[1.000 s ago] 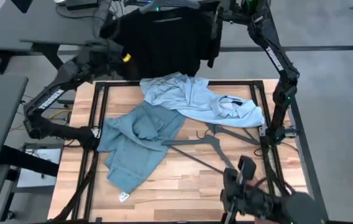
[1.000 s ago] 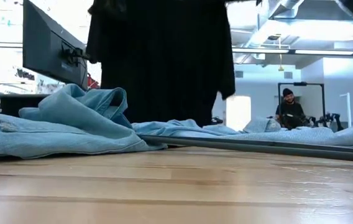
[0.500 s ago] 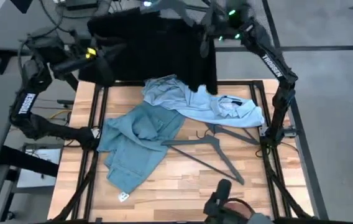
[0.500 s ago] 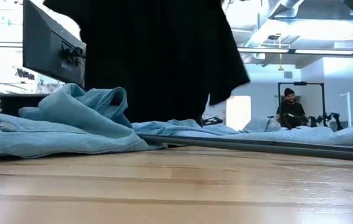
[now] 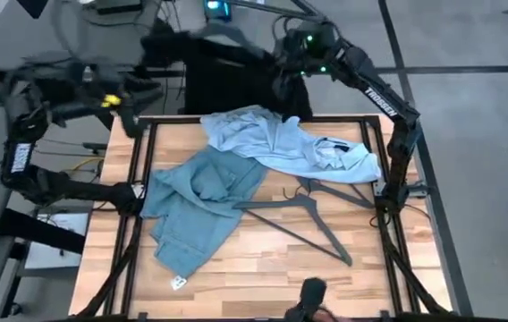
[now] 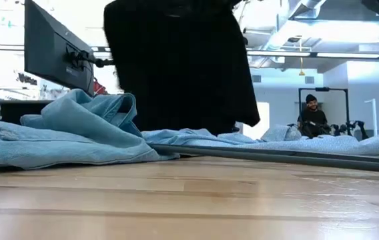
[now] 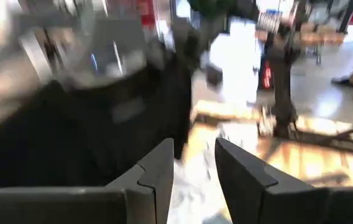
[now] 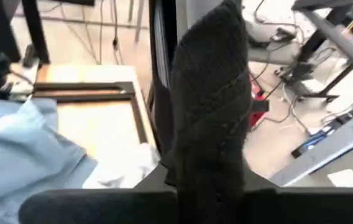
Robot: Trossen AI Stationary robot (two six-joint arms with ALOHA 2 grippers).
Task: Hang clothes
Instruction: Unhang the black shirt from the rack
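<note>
The black t-shirt (image 5: pixel 232 76) hangs beyond the table's far edge, dark and broad in the low view (image 6: pixel 179 67). My right gripper (image 5: pixel 294 70) is shut on its right side. My left gripper (image 5: pixel 122 105) stands off the far left corner, open, with nothing between its fingers (image 7: pixel 195 158); the t-shirt (image 7: pixel 71 130) shows beside them. The light blue jeans (image 5: pixel 196 201) lie crumpled on the table's left half. The pale collared shirt (image 5: pixel 285 143) lies bunched at the far right, one edge over the jeans. My right gripper pinches a bunched fold of the t-shirt's cloth (image 8: pixel 210 130) at the garment's right side (image 5: pixel 290 85). The cloth stands up thick between the two fingers, which are mostly hidden under it. The t-shirt hangs slack below the gripper, past the table's far edge.
Two dark hangers (image 5: pixel 294 217) (image 5: pixel 334 192) lie on the wood right of the jeans. A black frame (image 5: pixel 258 118) runs round the table. A monitor (image 6: pixel 53 50) stands at the far left. A person (image 6: pixel 309 113) sits in the room behind.
My left gripper has swung away from the t-shirt toward the table's left edge. My right gripper has come somewhat toward the table's near and left side with the t-shirt. The shirt spread wide, then drew narrower, and it hangs swinging.
</note>
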